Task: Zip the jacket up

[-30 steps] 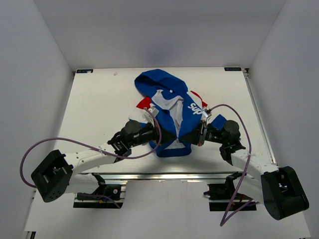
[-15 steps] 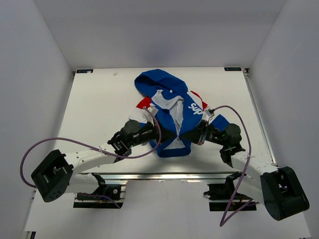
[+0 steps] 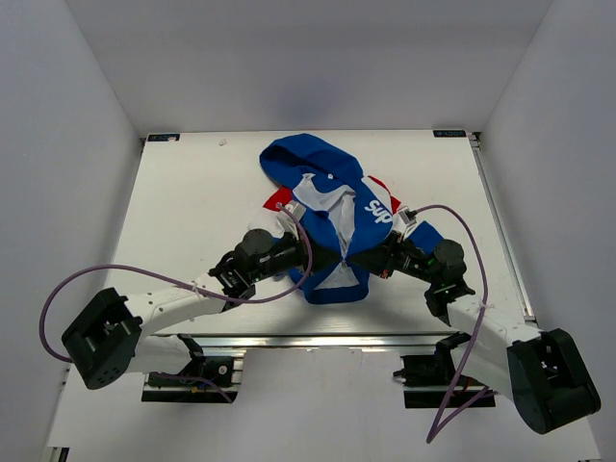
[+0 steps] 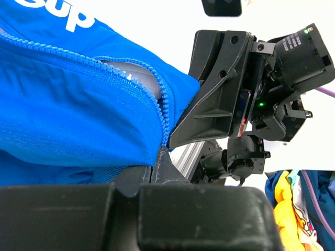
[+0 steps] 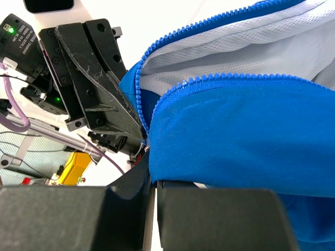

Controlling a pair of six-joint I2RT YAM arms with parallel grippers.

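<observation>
The blue jacket [image 3: 332, 197] lies on the white table [image 3: 192, 192], hood at the far end, front open in a V that shows white lining. My left gripper [image 3: 332, 260] is shut on the left front edge at the hem. My right gripper [image 3: 364, 262] is shut on the right front edge there. The two grippers almost meet. In the left wrist view the jacket [image 4: 78, 115] and its zipper teeth [image 4: 163, 112] run down into my left gripper [image 4: 158, 157], with the right gripper's fingers [image 4: 217, 94] close behind. In the right wrist view blue fabric [image 5: 235, 136] sits in my right gripper [image 5: 151, 175].
An aluminium rail [image 3: 318, 339] runs along the table's near edge. White walls close in the table on three sides. Purple cables [image 3: 144, 279] loop off both arms. Colourful cloth [image 4: 293, 209] lies beyond the table edge in the left wrist view.
My right gripper has turned slightly. The left gripper has barely moved. Both stay shut.
</observation>
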